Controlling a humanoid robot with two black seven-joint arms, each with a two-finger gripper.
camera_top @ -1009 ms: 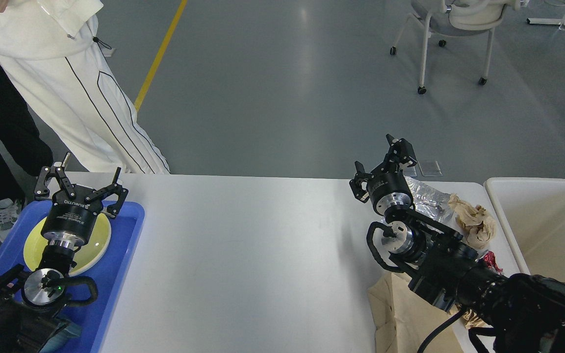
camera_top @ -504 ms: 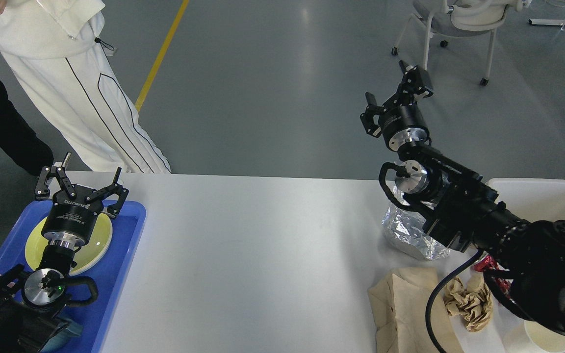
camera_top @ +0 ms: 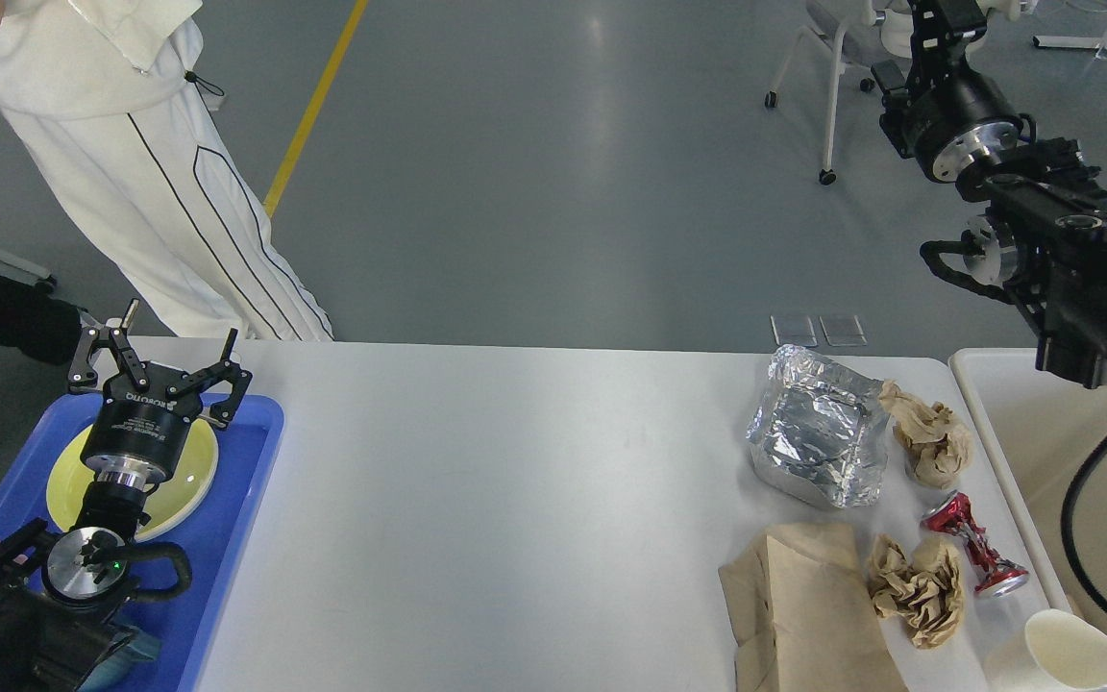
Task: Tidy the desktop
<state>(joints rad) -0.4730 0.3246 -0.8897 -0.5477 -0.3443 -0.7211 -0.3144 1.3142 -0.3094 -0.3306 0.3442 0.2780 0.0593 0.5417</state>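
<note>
The big white desktop [camera_top: 515, 500] fills the lower part of the view, with a grey floor behind it. At its left end sits a blue tray [camera_top: 236, 481] with a yellow plate [camera_top: 184, 481] in it. The left gripper [camera_top: 158, 363] hangs just above the plate — its two fingers are spread wide apart and hold nothing.

The right gripper [camera_top: 933, 24] is lifted high in the top right corner, well away from the desktop. Its tips run off the edge of the view, so I cannot tell if its fingers are apart or together.

On the right end of the desktop lies a bunch of rubbish. A crinkly foil box [camera_top: 818, 437] sits beside a ball of brown paper [camera_top: 930, 432]. Nearer the front are a flat brown paper bag [camera_top: 794, 605], a second paper ball [camera_top: 914, 586], a squashed red can [camera_top: 974, 543] and an upright white cup [camera_top: 1068, 654]. A pale bin [camera_top: 996, 360] stands just past the right edge of the desktop.
</note>
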